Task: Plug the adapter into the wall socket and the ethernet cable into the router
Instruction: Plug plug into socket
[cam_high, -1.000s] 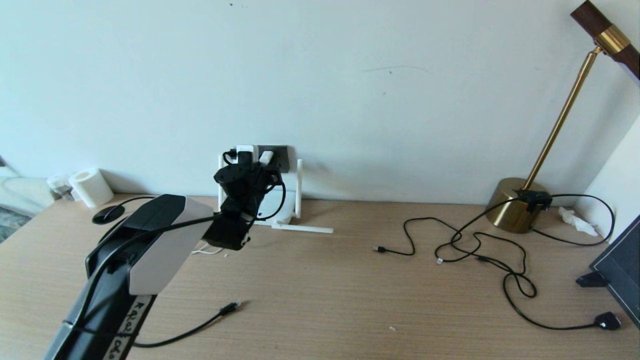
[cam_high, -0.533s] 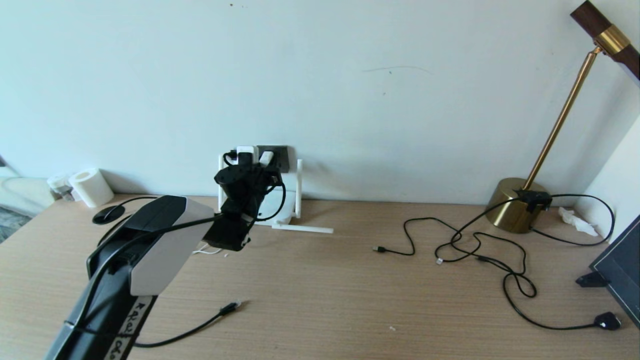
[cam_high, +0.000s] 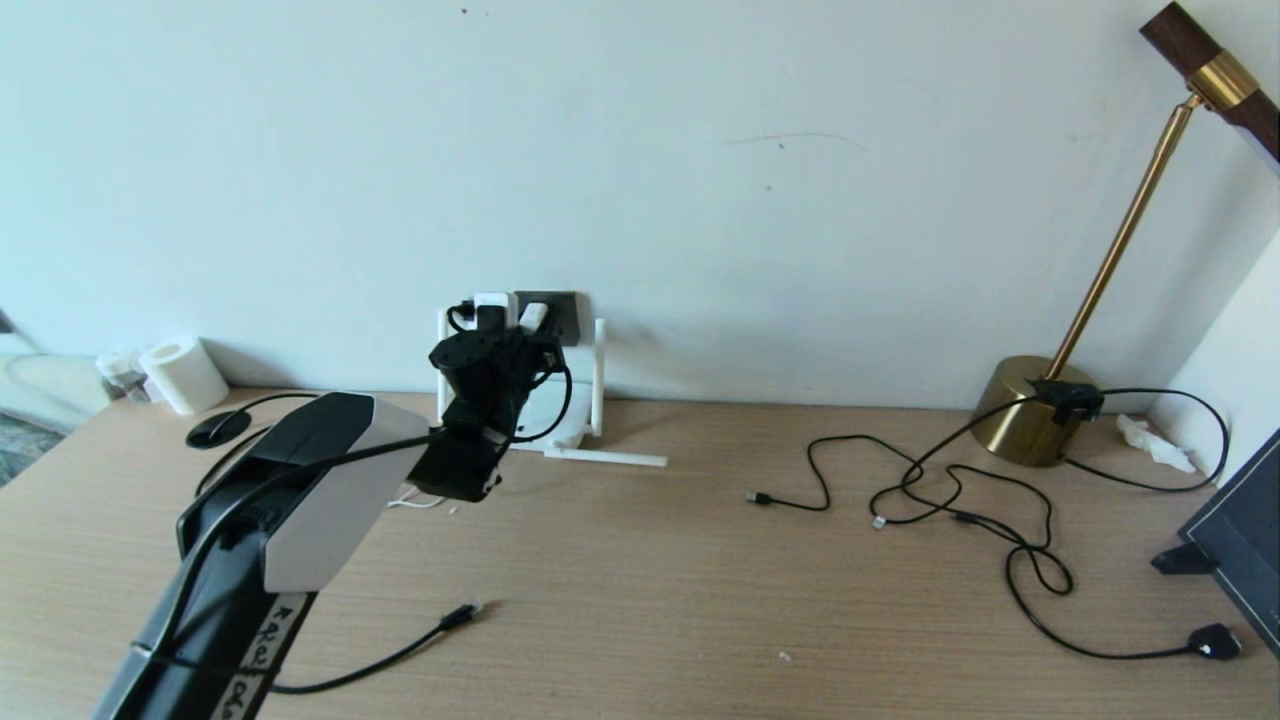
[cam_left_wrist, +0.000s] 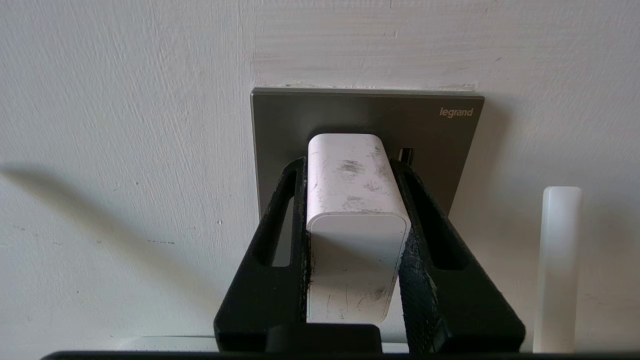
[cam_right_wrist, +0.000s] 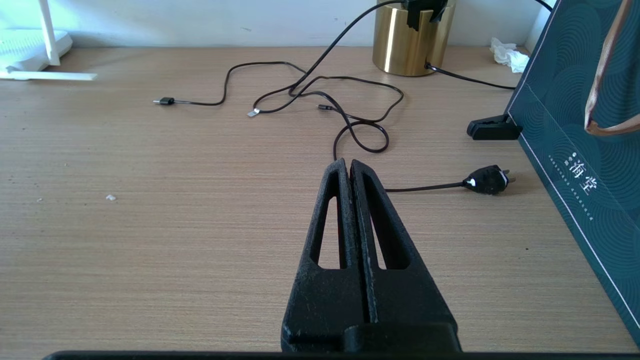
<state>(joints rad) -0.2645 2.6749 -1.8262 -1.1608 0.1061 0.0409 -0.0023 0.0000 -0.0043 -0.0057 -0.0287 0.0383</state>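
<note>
1. Table carries the ethernet cable at seven o'clock.
2. Router at eleven o'clock.
3. Left tool pinches the adapter against the wall socket.
4. Right tool, pressed together, empty.

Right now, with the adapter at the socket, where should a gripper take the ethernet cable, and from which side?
Grip the ethernet cable just behind its plug, from above. It lies flat on the desk, clear tip pointing toward the router, with bare wood on both sides. The left gripper is shut on the adapter.
</note>
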